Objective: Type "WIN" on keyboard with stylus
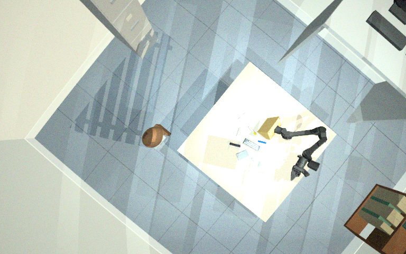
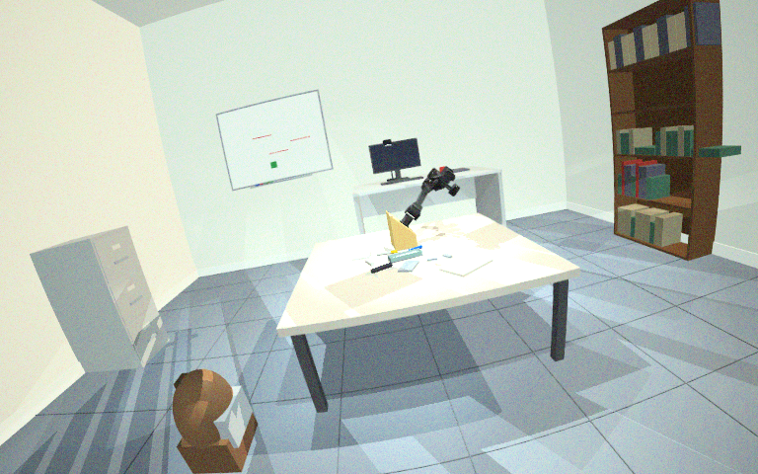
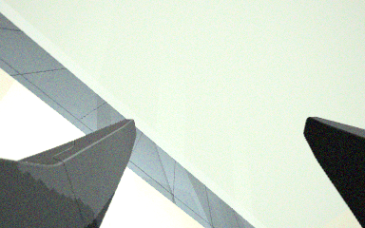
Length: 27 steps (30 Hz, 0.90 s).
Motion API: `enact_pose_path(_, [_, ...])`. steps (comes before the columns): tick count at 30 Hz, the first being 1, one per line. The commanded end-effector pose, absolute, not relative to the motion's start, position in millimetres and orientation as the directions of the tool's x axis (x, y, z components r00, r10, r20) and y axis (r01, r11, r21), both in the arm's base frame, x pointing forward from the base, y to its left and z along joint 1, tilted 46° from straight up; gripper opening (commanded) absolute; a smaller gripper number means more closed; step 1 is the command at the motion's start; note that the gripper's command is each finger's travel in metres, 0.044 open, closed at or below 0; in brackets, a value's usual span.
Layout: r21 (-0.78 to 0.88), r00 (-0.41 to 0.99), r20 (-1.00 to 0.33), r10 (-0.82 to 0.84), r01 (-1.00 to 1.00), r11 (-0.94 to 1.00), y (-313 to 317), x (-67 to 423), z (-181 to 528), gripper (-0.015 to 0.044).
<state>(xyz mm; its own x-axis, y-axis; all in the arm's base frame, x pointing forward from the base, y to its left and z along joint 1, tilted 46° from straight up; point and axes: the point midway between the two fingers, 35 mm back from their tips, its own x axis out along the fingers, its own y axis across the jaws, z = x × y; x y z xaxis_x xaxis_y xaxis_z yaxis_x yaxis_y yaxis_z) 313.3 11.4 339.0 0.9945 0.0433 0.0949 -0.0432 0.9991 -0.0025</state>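
Gripper (image 1: 294,176): spread wide, empty, raised well away from keyboard (image 1: 251,144), ready for pickup | Stylus (image 1: 261,142): blue, flat on desk (image 1: 261,201) just beside keyboard, ungrasped | Typing: not begun

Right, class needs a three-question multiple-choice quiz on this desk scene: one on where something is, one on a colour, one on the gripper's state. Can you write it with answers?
1. Where is the gripper relative to the keyboard?
A. Directly above it
B. Off to one side, near the desk edge
C. Below the desk

2. What colour is the box by the arm's base?
A. Red
B. Green
C. Tan

3. What state is the gripper in?
A. Open, holding nothing
B. Shut on a pen
C. Shut on the keyboard

Answers:
1 B, since the top view shows it well apart from the keyboard.
2 C, as both the top and exterior views show it tan.
3 A, because the wrist view shows the fingers wide apart with only wall and floor between them.
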Motion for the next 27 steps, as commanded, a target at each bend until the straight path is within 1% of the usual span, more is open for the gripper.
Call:
enact_pose_path(1, [-0.004, 0.995, 0.090, 0.045, -0.045, 0.999, 12, 314, 338, 0.0414])
enact_pose_path(3, [-0.017, 0.997, 0.053, 0.057, -0.056, 0.998, 13, 319, 329, 0.0361])
enact_pose_path(5, [-0.040, 0.997, -0.020, 0.081, -0.082, 0.996, 16, 328, 311, 0.0309])
enact_pose_path(9, [-0.072, 0.958, -0.243, 0.154, -0.176, 0.982, 23, 349, 253, 0.0204])
enact_pose_path(13, [-0.033, 0.846, -0.476, 0.239, -0.289, 0.957, 31, 359, 185, 0.0099])
enact_pose_path(17, [0.071, 0.671, -0.663, 0.331, -0.384, 0.921, 40, 353, 120, 0.0000])
enact_pose_path(20, [0.197, 0.496, -0.765, 0.412, -0.430, 0.881, 47, 338, 73, 0.0000])
enact_pose_path(22, [0.293, 0.372, -0.802, 0.468, -0.438, 0.850, 52, 324, 45, 0.0000])
enact_pose_path(25, [0.449, 0.184, -0.813, 0.552, -0.406, 0.796, 60, 299, 10, 0.0000])
enact_pose_path(27, [0.551, 0.067, -0.790, 0.609, -0.358, 0.754, 65, 282, -8, 0.0000])
